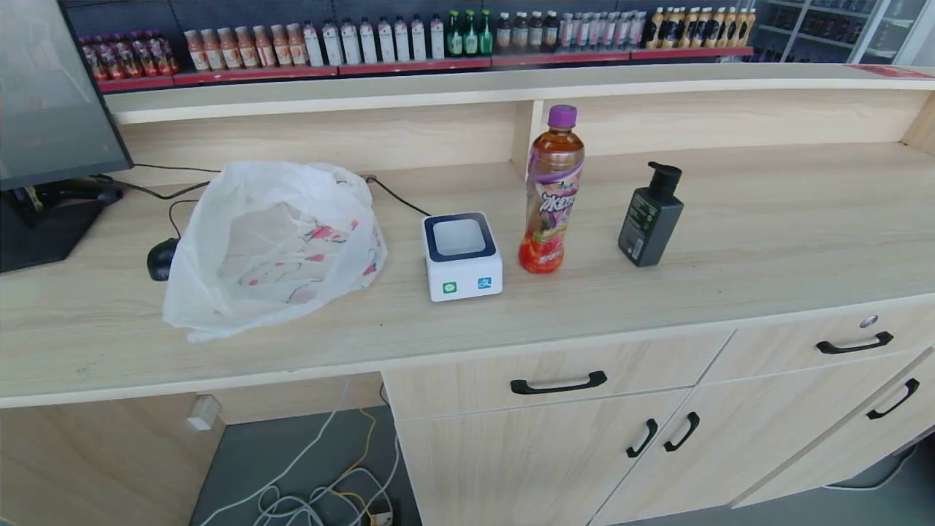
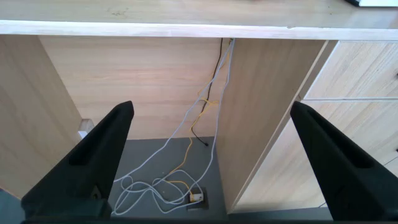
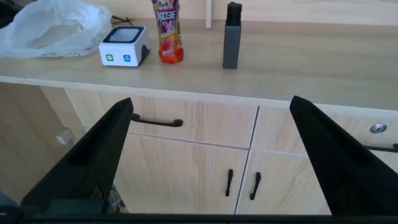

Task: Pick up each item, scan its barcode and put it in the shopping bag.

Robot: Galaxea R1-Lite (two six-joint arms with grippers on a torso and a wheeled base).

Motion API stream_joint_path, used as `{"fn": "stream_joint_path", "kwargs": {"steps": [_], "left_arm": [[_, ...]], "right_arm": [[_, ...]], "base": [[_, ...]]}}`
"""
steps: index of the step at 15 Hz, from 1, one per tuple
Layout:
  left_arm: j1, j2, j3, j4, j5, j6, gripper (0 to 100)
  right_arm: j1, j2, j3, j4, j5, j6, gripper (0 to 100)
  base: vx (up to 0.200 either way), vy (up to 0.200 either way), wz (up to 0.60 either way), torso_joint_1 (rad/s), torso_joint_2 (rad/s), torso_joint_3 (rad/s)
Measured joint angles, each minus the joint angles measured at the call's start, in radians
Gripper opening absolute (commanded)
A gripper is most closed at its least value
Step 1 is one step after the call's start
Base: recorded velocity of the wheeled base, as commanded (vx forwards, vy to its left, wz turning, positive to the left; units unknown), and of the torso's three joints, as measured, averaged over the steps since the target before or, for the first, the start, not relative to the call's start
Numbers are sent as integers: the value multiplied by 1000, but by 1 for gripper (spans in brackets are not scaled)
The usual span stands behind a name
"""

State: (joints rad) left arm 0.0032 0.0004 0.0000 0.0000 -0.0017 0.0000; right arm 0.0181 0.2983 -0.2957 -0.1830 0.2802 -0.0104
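A tea bottle [image 1: 551, 191] with a purple cap stands upright on the wooden counter, just right of the white barcode scanner [image 1: 462, 256]. Further right stands a dark grey pump bottle [image 1: 650, 216]. The white shopping bag [image 1: 274, 241] lies open and slumped to the scanner's left. My right gripper [image 3: 211, 155] is open, held low in front of the counter, facing the drawers; above it are the scanner [image 3: 124, 46], tea bottle [image 3: 168, 30], pump bottle [image 3: 231, 35] and bag [image 3: 53, 28]. My left gripper [image 2: 208, 155] is open, below the countertop, facing the open knee space.
A monitor [image 1: 51, 95] on a black stand and a black mouse [image 1: 161, 258] sit at the counter's left. A raised shelf [image 1: 511, 88] runs along the back. Drawers and doors with black handles [image 1: 558, 383] lie below. Cables [image 2: 168, 180] lie on the floor.
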Motion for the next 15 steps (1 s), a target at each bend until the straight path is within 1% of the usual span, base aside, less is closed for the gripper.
{"fn": "stream_joint_path", "kwargs": {"steps": [3,6,9,11,12,15], "left_arm": [[-1,0,0,0,0,0,100],[-1,0,0,0,0,0,100],[0,0,0,0,0,0,100],[0,0,0,0,0,0,100],[0,0,0,0,0,0,100],[0,0,0,0,0,0,100]], "right_arm": [[31,167,0,-164,0,-73,100],[62,346,-16,-293,-2,-123,100],[79,503,-74,-343,-17,-137,100],[113,590,-133,-350,-90,-147,100],[140,624,-157,-351,-140,-157,100],[228,717,-248,-353,-226,-163,100]], "base": [[0,0,0,0,0,0],[0,0,0,0,0,0],[0,0,0,0,0,0],[0,0,0,0,0,0],[0,0,0,0,0,0],[0,0,0,0,0,0]]}}
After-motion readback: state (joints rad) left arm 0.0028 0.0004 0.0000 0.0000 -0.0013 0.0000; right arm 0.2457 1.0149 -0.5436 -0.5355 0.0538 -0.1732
